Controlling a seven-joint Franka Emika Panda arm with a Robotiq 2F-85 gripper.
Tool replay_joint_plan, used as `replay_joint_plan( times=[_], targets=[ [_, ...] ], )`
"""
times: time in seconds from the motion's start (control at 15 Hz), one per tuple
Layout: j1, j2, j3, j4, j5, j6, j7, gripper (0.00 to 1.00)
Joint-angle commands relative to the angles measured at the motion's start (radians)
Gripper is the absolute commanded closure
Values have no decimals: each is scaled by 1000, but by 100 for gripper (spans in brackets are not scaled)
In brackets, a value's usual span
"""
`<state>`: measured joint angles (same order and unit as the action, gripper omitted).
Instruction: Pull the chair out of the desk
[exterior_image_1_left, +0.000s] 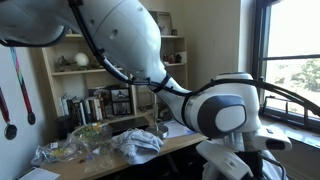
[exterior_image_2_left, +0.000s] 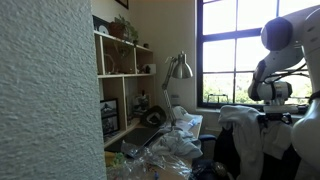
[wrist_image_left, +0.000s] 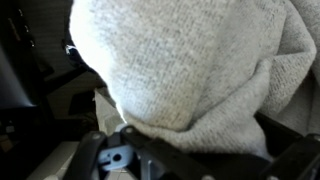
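Chair (exterior_image_2_left: 228, 150), its back draped in a grey sweater (wrist_image_left: 190, 60), stands tucked against the cluttered bench (exterior_image_1_left: 185, 140) near the window. The hand (wrist_image_left: 165, 155) is close up against the sweater-covered backrest, which lies straight ahead of it. Whether the hand is gripping cannot be told.

A light wood bookshelf (exterior_image_1_left: 110, 75) holds books and small ornaments. In front of it and below lie crumpled plastic bags (exterior_image_1_left: 72, 150) and a pale cloth (exterior_image_1_left: 137, 142). Medals (exterior_image_1_left: 9, 129) hang beside the bookshelf. A silver lamp (exterior_image_2_left: 179, 67) stands between the bookshelf and the window (exterior_image_2_left: 235, 50).
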<state>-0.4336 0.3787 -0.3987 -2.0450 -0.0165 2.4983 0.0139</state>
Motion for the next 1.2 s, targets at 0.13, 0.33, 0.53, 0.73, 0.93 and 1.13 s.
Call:
replay_joint_plan(
  times=[0.13, 0.33, 0.53, 0.73, 0.93, 1.13],
  targets=[
    [137, -170, -54, -94, -209, -48, 152, 0],
    [182, -278, -47, -135, -332, -61, 213, 0],
    [205, -405, 6, -187, -394, -87, 222, 0],
    [210, -527, 82, -255, -376, -105, 198, 0],
    [212, -640, 146, -328, -318, -100, 145, 0],
    [218, -733, 190, -385, -266, -103, 92, 0]
  ],
)
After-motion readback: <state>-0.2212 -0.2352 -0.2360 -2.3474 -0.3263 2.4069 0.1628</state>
